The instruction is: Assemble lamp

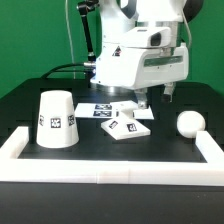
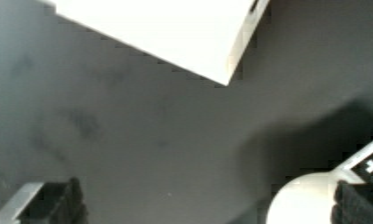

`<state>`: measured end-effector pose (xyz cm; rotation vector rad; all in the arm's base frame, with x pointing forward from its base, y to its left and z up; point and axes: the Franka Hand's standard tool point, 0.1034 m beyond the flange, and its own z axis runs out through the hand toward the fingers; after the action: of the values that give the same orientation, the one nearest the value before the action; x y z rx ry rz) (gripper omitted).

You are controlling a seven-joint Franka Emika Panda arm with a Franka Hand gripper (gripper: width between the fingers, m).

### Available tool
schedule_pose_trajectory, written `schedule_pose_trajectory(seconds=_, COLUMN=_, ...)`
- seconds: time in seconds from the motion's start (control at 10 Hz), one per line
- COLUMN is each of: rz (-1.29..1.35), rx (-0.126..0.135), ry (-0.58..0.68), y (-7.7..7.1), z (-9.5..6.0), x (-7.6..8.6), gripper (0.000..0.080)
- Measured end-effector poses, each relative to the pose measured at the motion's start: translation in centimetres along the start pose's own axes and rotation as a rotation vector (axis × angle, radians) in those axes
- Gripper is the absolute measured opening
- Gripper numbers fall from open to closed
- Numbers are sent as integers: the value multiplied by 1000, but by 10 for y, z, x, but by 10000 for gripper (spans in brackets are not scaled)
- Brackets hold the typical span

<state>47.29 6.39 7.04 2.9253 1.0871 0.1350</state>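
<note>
3 well apart: shade (image 1: 56,121), base (image 1: 126,124), bulb (image 1: 190,123); fingers (image 2: 46,203) spread, empty, beside base's edge.

White rail (image 1: 110,170) edges black table (image 1: 112,146); marker board (image 1: 101,107) apparently flat.

I am working a robotics lab bench: a white robot arm (image 1: 140,50) rises at the far side of a matte black table (image 1: 25,100), a plain green backdrop (image 1: 30,40) closes off everything behind it, and dark cables (image 1: 70,68) trail near the arm's foot. A low white rail (image 1: 110,170) fences the table's front and sides, and a flat marker board (image 1: 100,107) printed with black-and-white square tags lies on the surface. The same kind of tags are stuck on the white plastic shade (image 1: 57,120) and base (image 1: 127,124), and my wrist view shows only bare black tabletop with white pieces at its edges.
</note>
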Motion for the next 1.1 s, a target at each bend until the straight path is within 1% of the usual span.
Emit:
schedule_pose_trajectory(seconds=0.2, rz=113, rx=6, ry=2, y=-1, z=1, x=0, gripper=699)
schedule_pose_trajectory(seconds=0.3, rz=154, rx=9, ry=-4, y=2, z=0, x=0, gripper=699)
schedule_pose_trajectory(seconds=0.4, rz=168, rx=3, ry=-7, y=14, z=-4, x=0, gripper=699)
schedule_pose_trajectory(seconds=0.5, rz=149, rx=-5, ry=-8, y=23, z=-5, x=-7, gripper=699)
schedule_pose_trajectory(seconds=0.6, rz=169, rx=-9, ry=-14, y=27, z=-5, x=-20, gripper=699)
schedule_pose_trajectory(seconds=0.7, rz=154, rx=-9, ry=-19, y=31, z=-5, x=-30, gripper=699)
schedule_pose_trajectory(seconds=0.8, rz=163, rx=-5, ry=-29, y=35, z=-3, x=-41, gripper=699)
schedule_pose_trajectory(seconds=0.9, rz=177, rx=0, ry=-35, y=36, z=-1, x=-48, gripper=699)
schedule_pose_trajectory(seconds=1.1, rz=173, rx=0, ry=-34, y=35, z=-1, x=-47, gripper=699)
